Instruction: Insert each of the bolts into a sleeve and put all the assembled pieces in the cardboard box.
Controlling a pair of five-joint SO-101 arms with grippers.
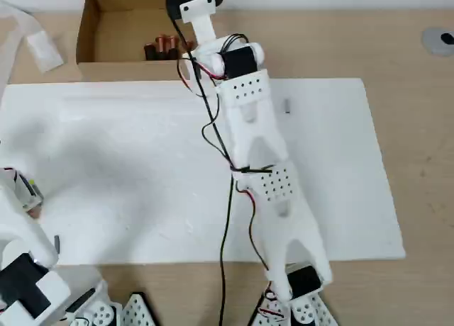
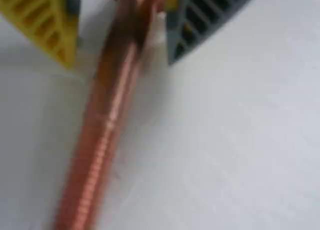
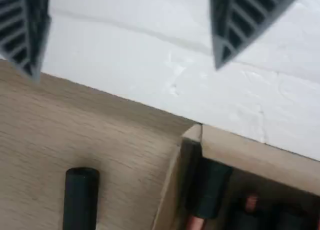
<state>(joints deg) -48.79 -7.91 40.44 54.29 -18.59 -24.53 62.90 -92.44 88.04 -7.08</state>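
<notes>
Copper bolt point(image 2: 107, 135) clamped between left fingers point(image 2: 52, 25), unsleeved. Below spread, empty right fingers point(image 3: 240, 20): cardboard box point(image 3: 240, 145) with assembled pieces point(image 1: 162, 46), black sleeve point(image 3: 81, 197). Seemingly partway.

Glossy copper bolt point(image 2: 111, 115), matt cardboard box point(image 1: 120, 32)

White foam board point(image 1: 128, 170) on wood tbl point(image 1: 418, 127), grey disc point(image 1: 438, 40) nr tbl edge

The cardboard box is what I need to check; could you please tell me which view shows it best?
The high view: the cardboard box lies open at the far side of the table, copper and dark pieces inside. The right wrist view shows one box corner with a few pieces within.
</notes>
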